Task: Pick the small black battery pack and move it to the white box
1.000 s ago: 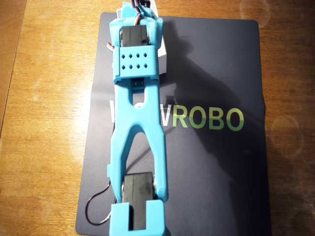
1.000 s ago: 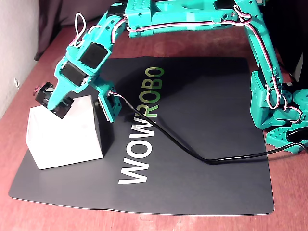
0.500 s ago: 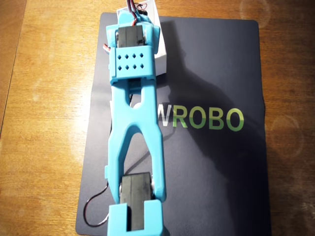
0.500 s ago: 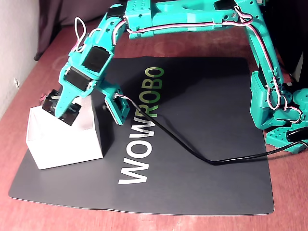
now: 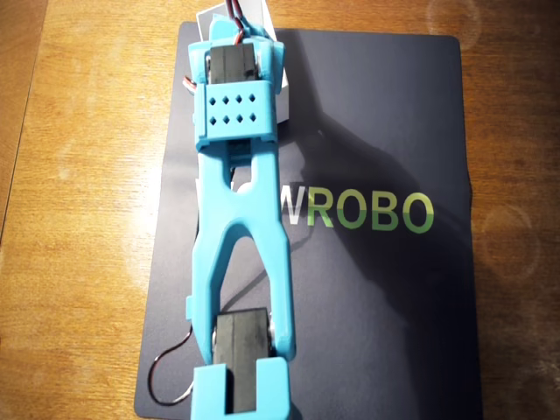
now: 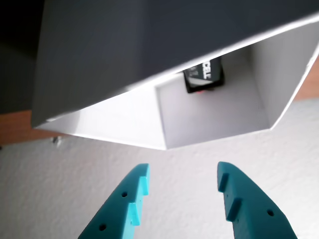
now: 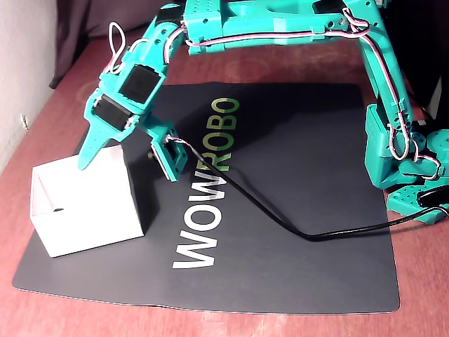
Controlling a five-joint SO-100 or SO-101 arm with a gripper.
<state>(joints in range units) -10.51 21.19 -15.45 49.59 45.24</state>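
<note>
Now my end effector [image 6: 182, 191] hangs above white box [image 6: 209, 114], fingers [image 6: 127, 201] spread apart, nothing between them. Small black battery pack [image 6: 203, 74] lies inside white box, on its floor against far wall in wrist view. Fixed view: my end effector [image 7: 95, 151] sits just over box's far rim; white box [image 7: 88, 207] stands on dark mat [image 7: 295, 210] at its left corner. Mat covers wooden tabletop [image 5: 79, 175].

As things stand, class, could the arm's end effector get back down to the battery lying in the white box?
Probably yes. The end effector is open, above the white box, whose top is open. The battery lies uncovered on the bottom, though close to a wall.
</note>
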